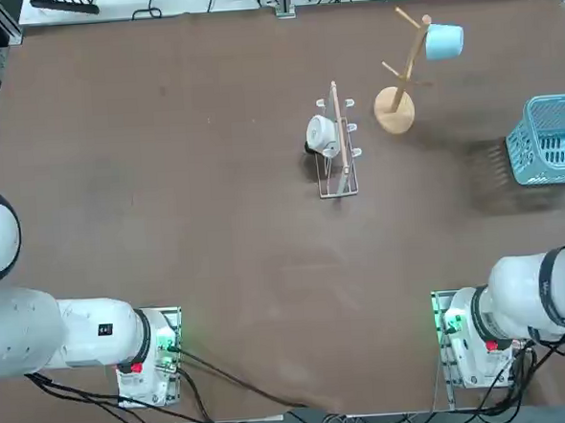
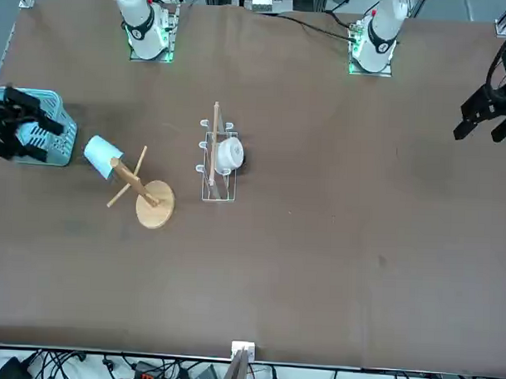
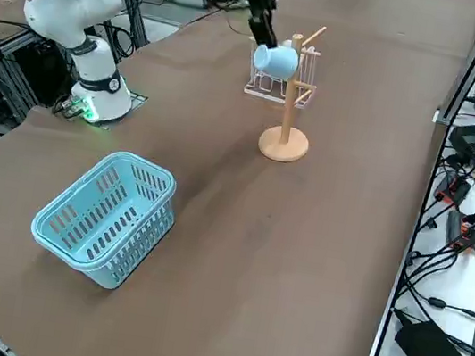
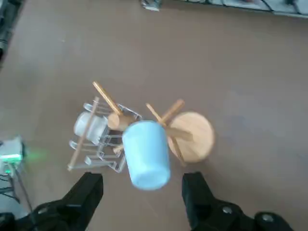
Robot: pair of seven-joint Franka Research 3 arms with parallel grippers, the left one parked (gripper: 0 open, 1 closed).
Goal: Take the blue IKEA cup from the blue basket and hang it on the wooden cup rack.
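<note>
- Back the gripper [image 4: 143, 185] straight away from the cup's closed end, its spread fingers clear of both sides; it is released, holding nothing.
- Avoid twisting until clear: a brush could swing the cup or tip the rack.
- The blue IKEA cup [image 1: 445, 41] hangs sideways on the wooden cup rack [image 1: 394, 111], at about one o'clock from its round base in the top view.
- It looks plain, pale sky-blue and slightly tapered, mouth towards the pole.
</note>
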